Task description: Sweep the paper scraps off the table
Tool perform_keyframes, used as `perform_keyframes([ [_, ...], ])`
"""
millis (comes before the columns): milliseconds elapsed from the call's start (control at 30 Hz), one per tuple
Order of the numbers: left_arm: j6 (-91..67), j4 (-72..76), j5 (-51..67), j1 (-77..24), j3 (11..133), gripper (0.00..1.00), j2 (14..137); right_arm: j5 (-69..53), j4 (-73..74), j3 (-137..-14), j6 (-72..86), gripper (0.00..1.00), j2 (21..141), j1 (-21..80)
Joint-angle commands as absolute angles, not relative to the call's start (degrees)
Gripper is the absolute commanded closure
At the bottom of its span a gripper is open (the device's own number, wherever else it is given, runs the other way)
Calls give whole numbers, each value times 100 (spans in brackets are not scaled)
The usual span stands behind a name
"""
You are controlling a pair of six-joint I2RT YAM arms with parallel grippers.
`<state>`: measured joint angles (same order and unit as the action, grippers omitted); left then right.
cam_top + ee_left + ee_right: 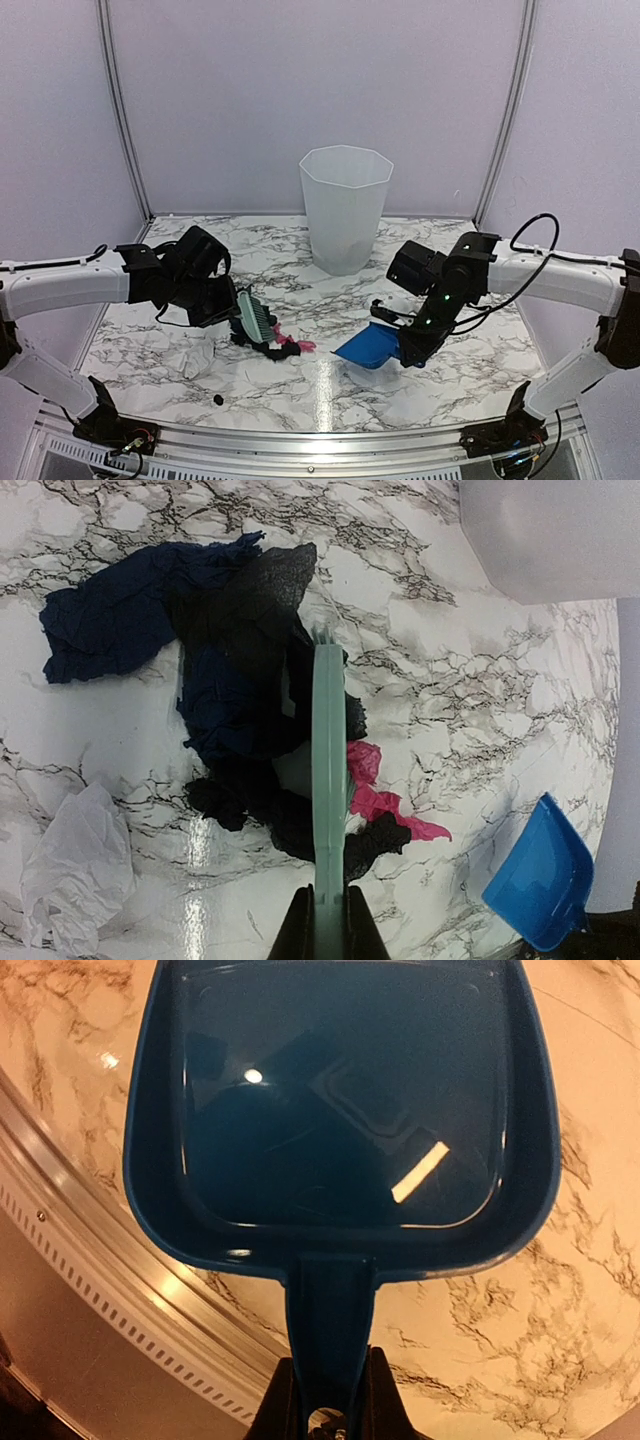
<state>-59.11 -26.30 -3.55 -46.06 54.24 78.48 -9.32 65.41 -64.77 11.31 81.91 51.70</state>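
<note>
table: i see the large white marble-patterned table (300, 395) with grey veins and a metal front edge; everything else rests on it or hangs over it.
bin: a translucent white faceted plastic bin (345, 205) stands upright at the back centre, well apart from the scraps.
left arm: it reaches in from the left. my left gripper (328, 925) is clamped on the handle of the pale green hand brush (328, 780), one finger on each side.
right arm: it reaches in from the right. my right gripper (328, 1400) is clamped round the handle of the blue plastic dustpan (340, 1110).
dustpan: it sits right of centre with its mouth turned left towards the scraps, near them but apart. i cannot tell whether its lip touches the marble.
brush: the left wrist view shows it edge-on, held with its bristles in the middle of the pile.
paper scraps: the wrinkled paper scraps (240, 670) lie bunched left of centre on the table. black and navy pieces are on the brush's left and touching it. a navy piece (105, 620) spreads further left. a pink piece (375, 800) pokes out on the dustpan side.
white paper: a crumpled white paper wad (75, 865) lies just beside the dark pieces, on the side away from the dustpan.
fleck: a small black bit (218, 400) lies alone near the front edge.
</note>
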Motion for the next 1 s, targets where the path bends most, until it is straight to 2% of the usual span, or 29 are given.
perform_keyframes([
  [0,-5841,-3124,-498,-4570,5813,100,7641,-1168,6380,-6820,597,100,8406,5646],
  [233,-5660,-3579,-639,-4562,6211,100,7383,-824,5734,-6921,310,100,8998,5998],
  [567,-5433,-4055,-799,-4430,6520,100,7201,-428,5533,-7283,-94,100,9922,6098],
  [767,-5157,-4157,-489,-4365,6582,100,7347,-78,5476,-7604,-313,100,10331,6108],
  [967,-4830,-4224,-1177,-4314,6876,100,7278,413,5384,-7885,-493,100,10485,6108],
])
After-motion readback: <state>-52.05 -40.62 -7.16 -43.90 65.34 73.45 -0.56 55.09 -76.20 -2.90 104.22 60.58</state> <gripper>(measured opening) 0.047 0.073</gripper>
